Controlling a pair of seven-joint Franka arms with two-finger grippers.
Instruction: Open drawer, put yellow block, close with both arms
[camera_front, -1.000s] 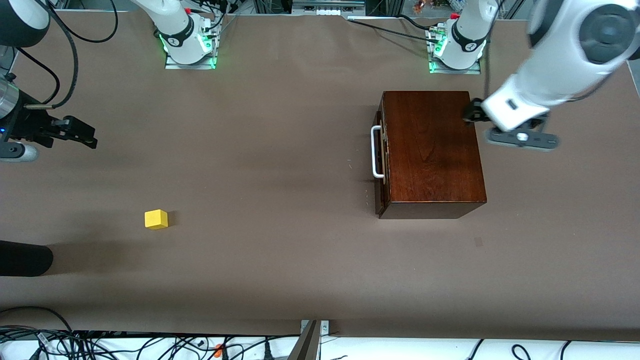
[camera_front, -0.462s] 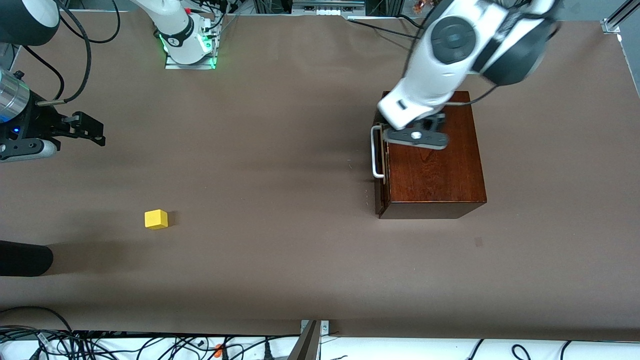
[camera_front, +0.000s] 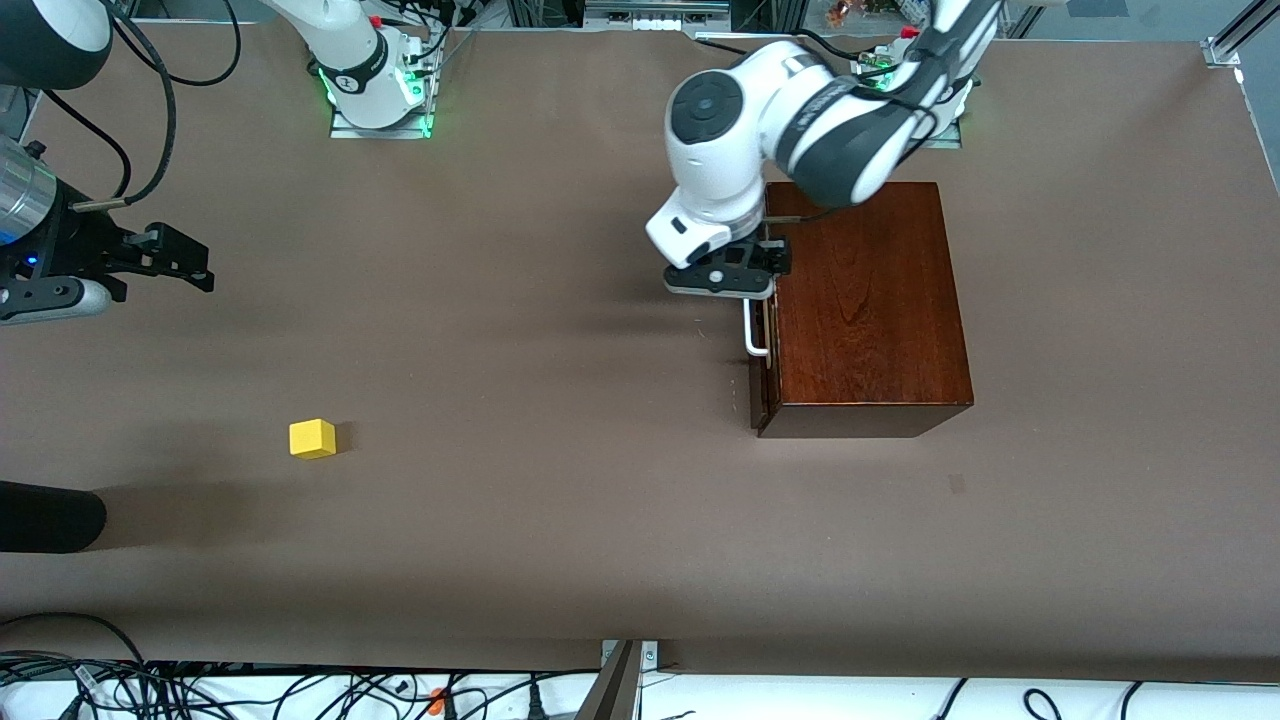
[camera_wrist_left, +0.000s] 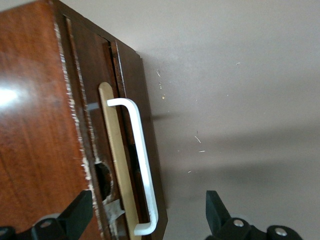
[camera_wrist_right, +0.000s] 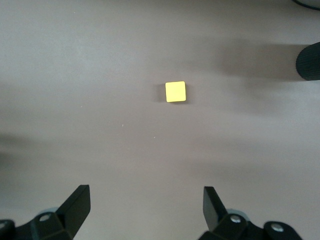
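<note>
Two arms are sharing the front view, and the left gripper (camera_front: 722, 275), which a second ago was hanging off the wooden box (camera_front: 865, 300) toward its own end of the table, is now hovering over the drawer (camera_front: 760, 330) front, right above the white handle (camera_front: 752, 335); my judgement is that the opening step is just beginning, since the drawer is sitting shut. The right gripper (camera_front: 185, 265) is waiting over the table (camera_front: 560, 500) at its own end, barely shifted, and the yellow block (camera_front: 312, 438) is lying nearer the camera than that gripper, well apart from the box. A dark rounded object (camera_front: 50, 517) is poking in at the edge, and cables are trailing along the rim nearest the camera. Turning to the left wrist view, the fingers (camera_wrist_left: 80, 215) are spread wide, holding nothing, straddling the handle (camera_wrist_left: 142, 170). Through the right wrist view, the fingers (camera_wrist_right: 77, 205) are likewise parted and empty, with the block (camera_wrist_right: 175, 92) resting on plain brown covering ahead.
</note>
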